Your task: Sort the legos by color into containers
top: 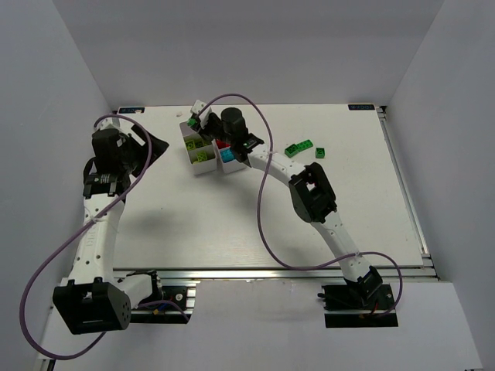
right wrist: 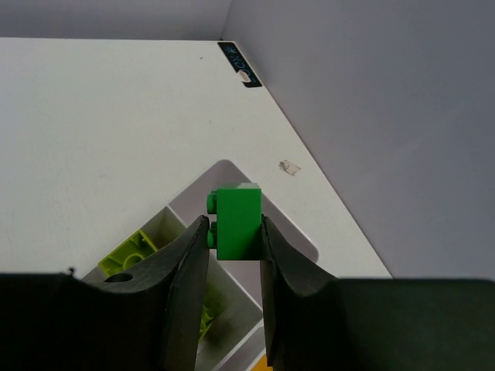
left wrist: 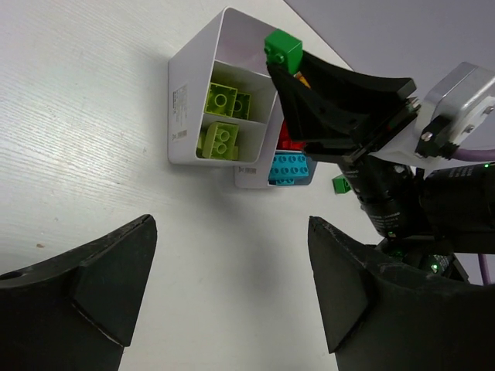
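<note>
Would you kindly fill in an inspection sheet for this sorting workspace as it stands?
Surface: white wood-grain table.
Job's things: white three-compartment plastic tray holding lime studded bricks; second white tray beside it with red brick and cyan brick; three green bricks loose on the table to their right.
Clutter: small pale scrap near the far corner.
Grippers: right gripper shut on green brick above the first tray; left gripper open, empty.
Cables: purple cables loop over the table.
Surroundings: plain grey walls.

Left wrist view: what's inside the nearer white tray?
Lime green bricks in its two nearer compartments; the far one's floor is partly hidden by the right gripper holding a green brick.
</note>
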`<act>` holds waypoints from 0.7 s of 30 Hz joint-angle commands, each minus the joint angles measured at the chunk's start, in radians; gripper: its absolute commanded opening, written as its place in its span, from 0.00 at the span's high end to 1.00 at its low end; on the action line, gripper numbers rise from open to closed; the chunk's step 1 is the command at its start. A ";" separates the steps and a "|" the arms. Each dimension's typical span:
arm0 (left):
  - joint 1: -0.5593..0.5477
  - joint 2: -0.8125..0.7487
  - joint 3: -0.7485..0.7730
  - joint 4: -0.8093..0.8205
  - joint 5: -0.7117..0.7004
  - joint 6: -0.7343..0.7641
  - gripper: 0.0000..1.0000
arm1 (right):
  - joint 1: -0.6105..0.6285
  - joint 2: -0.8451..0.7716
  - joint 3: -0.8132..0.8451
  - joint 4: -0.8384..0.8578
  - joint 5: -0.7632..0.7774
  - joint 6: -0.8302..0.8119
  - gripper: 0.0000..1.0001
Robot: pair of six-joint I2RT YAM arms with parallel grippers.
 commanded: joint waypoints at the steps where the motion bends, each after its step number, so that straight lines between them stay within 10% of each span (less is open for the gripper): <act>1: 0.012 -0.020 0.015 -0.023 0.032 0.032 0.12 | -0.001 0.008 0.056 0.093 0.043 -0.018 1.00; 21: 0.015 -0.073 -0.011 -0.050 0.028 0.009 0.12 | 0.000 0.053 0.051 0.131 0.054 -0.031 0.76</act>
